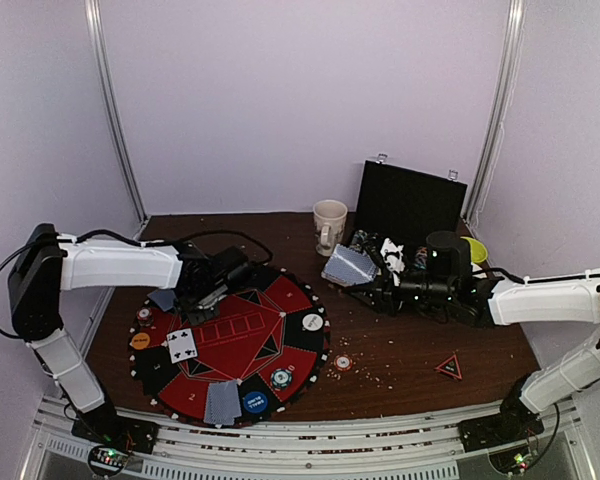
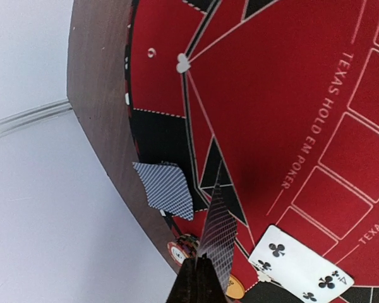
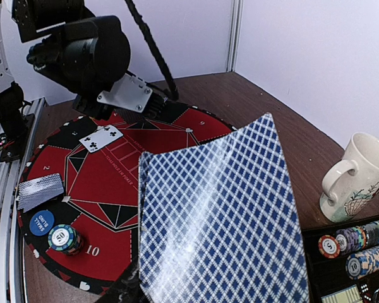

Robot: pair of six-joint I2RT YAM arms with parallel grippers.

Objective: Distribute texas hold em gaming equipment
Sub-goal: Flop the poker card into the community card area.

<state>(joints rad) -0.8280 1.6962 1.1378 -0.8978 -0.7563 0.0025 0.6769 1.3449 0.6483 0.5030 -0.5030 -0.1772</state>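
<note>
The left gripper is closed on a single grey-blue-backed card, held edge-on over the far-left rim of the red felt mat, beside a face-down card. The right gripper is clamped on a fanned pair of cards (possibly more; the count is unclear) between the mug and the open case. A four of clubs lies face up on the mat.

A four of clubs lies face up on the red mat's left. Blue-backed cards lie face down at its near edge, beside a blue disc and a chip stack. A white disc sits at its right rim. One card hangs pinched at far left; fanned cards are held up at right.
</note>
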